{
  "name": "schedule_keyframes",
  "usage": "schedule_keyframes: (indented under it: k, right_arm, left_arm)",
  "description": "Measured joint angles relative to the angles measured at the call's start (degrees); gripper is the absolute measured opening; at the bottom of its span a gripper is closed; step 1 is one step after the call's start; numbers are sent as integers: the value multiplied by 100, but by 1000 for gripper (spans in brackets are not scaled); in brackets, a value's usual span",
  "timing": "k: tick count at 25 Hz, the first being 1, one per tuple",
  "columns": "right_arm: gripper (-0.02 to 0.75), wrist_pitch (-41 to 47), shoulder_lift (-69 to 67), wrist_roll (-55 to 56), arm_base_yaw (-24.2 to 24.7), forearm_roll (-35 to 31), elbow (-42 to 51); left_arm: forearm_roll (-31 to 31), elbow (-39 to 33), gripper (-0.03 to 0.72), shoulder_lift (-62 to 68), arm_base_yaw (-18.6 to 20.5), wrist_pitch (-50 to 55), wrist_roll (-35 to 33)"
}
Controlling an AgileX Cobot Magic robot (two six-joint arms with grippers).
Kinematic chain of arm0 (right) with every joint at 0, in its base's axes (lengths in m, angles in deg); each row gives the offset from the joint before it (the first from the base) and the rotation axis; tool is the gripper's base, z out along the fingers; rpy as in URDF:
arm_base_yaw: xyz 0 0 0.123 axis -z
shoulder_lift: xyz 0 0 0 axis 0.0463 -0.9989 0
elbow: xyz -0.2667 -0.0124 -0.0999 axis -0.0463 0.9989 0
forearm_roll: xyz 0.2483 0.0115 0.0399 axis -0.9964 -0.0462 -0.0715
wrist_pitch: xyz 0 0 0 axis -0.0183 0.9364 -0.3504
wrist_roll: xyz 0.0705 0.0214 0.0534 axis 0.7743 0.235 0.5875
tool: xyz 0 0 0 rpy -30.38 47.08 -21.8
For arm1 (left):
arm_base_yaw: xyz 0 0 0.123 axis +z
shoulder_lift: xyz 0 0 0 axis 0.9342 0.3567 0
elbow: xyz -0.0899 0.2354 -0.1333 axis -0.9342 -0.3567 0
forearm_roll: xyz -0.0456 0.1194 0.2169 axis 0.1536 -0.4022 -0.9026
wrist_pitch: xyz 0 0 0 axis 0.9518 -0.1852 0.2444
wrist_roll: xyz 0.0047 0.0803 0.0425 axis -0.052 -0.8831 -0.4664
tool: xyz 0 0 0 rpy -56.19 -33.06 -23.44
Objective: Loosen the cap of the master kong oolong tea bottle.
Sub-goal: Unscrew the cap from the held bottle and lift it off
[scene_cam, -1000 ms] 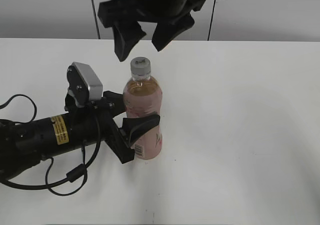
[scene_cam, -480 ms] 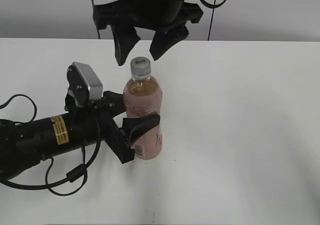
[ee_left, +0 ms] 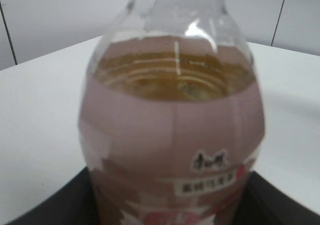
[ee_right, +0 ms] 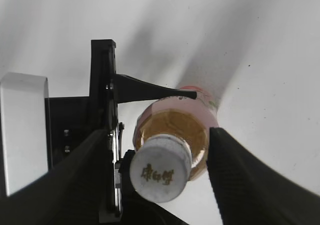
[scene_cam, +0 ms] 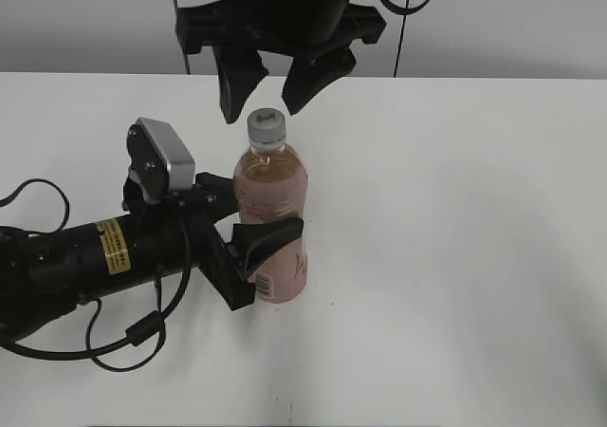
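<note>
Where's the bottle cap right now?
In the exterior view the cap sits on the bottle left of centre, just below the right gripper, whose open jaws straddle it from above without touching.

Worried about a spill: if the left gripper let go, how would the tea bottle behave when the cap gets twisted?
The tea bottle is tall, slim and nearly full, so probably heavy yet tippy. Its smooth body would likely spin unless the left gripper clamps it.

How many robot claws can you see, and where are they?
2. The left claw is squeezing the middle of the tea bottle from the side. The right claw hangs open just above the white cap, not touching it. None seem hidden.
</note>
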Motion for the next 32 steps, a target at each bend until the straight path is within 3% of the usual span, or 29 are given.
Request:
schedule_keyframes:
  k: [15, 29, 32]
  right_arm:
    - [465, 4, 92, 7, -7, -59, 237]
    - [417, 6, 33, 21, -7, -114, 237]
    - [364, 6, 28, 21, -7, -118, 237]
  left_arm:
    - [0, 0, 392, 0, 0, 0, 0]
    - [0, 0, 392, 0, 0, 0, 0]
    - [0, 0, 392, 0, 0, 0, 0]
